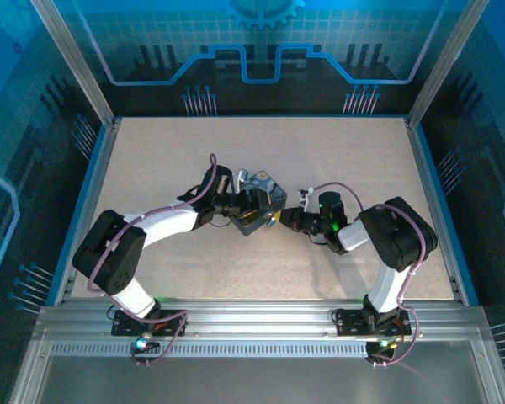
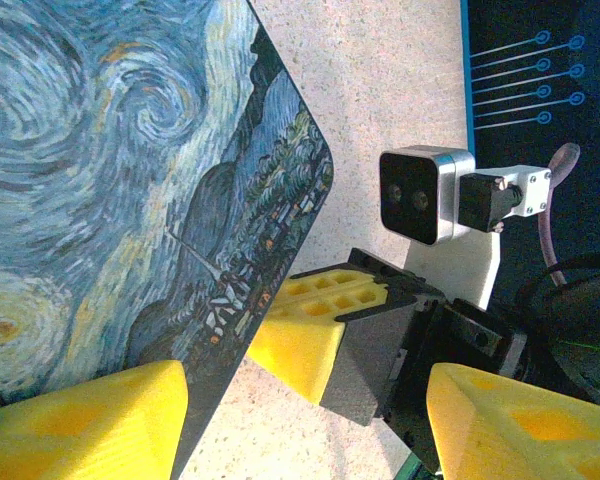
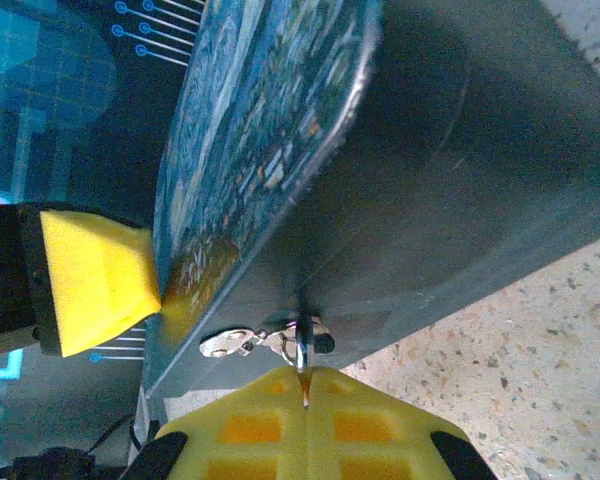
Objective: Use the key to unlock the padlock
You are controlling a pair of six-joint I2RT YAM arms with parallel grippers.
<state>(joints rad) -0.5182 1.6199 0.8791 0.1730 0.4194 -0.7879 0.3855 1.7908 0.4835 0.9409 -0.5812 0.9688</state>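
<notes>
The blue-and-yellow starry-night tin [image 2: 110,170] lies flat at the table's middle, seen also from above as the tin [image 1: 251,224]. On its dark side wall [image 3: 450,180] a silvery hasp [image 3: 225,343] carries the tiny padlock [image 3: 320,343], a dark nub with a thin silvery ring. My right gripper [image 3: 305,375] is shut on the key [image 3: 303,352], a thin sliver seen edge-on whose tip reaches the padlock. My left gripper [image 2: 305,385] is open, with one yellow pad [image 2: 80,420] against the tin's painted face and the other pad [image 2: 520,420] well apart. The right gripper's yellow fingers [image 2: 310,320] lie between them.
Both arms meet at the table's centre, left gripper [image 1: 254,202] and right gripper [image 1: 279,220] nearly touching. The speckled table [image 1: 337,151] is bordered by blue rails and glass walls. The right arm's wrist camera [image 2: 425,195] sits close beside the tin.
</notes>
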